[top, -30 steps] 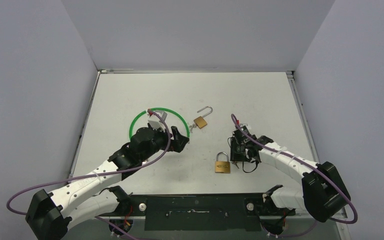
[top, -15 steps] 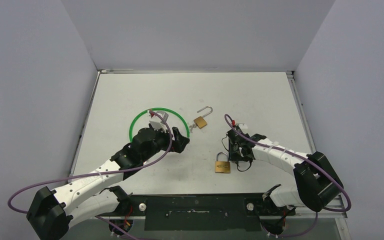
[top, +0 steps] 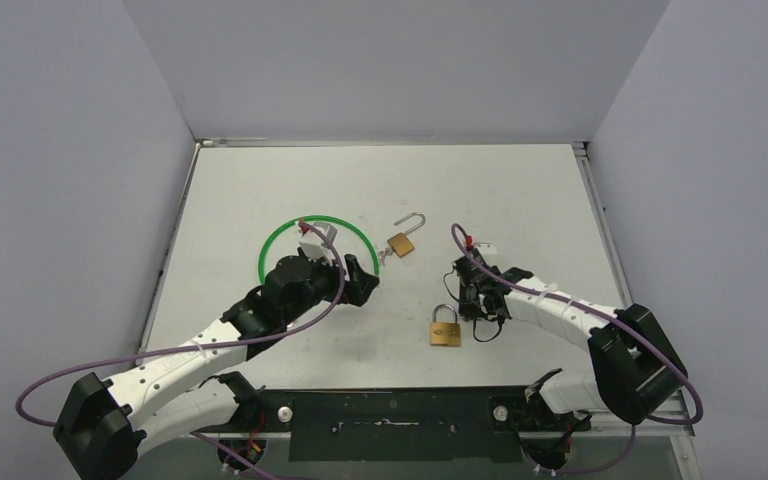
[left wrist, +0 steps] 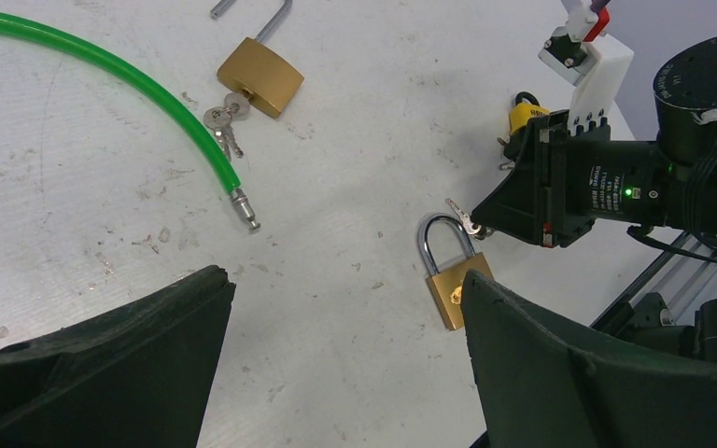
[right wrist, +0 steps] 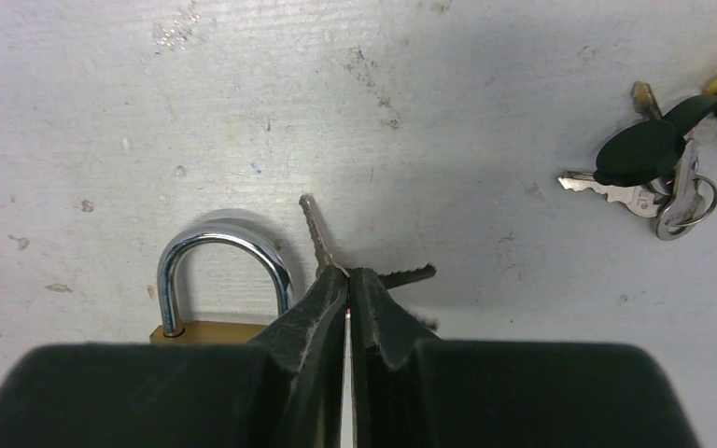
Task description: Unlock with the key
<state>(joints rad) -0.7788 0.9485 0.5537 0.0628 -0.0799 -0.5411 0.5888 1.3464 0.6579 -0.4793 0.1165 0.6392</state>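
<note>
A shut brass padlock [top: 446, 330] lies flat on the white table, its steel shackle [right wrist: 219, 247] pointing away from the arms. My right gripper [right wrist: 348, 273] is shut on the key [right wrist: 316, 233], just right of the shackle. Two silver blades stick out past the fingertips, and the left wrist view shows the key [left wrist: 462, 213] at the right gripper's [left wrist: 485, 224] tip, above the padlock [left wrist: 448, 285]. My left gripper [left wrist: 345, 280] hangs open over bare table left of the padlock, holding nothing.
A second brass padlock [top: 403, 240] lies further back with its shackle open and keys [left wrist: 222, 117] at its base. A green cable loop [top: 290, 232] curves round the left arm. Another key bunch [right wrist: 653, 173] and a small yellow padlock [left wrist: 526, 114] lie right of my right gripper.
My right gripper has moved a little left toward the shut padlock, and its fingers have closed on the key. The left arm has not moved.
</note>
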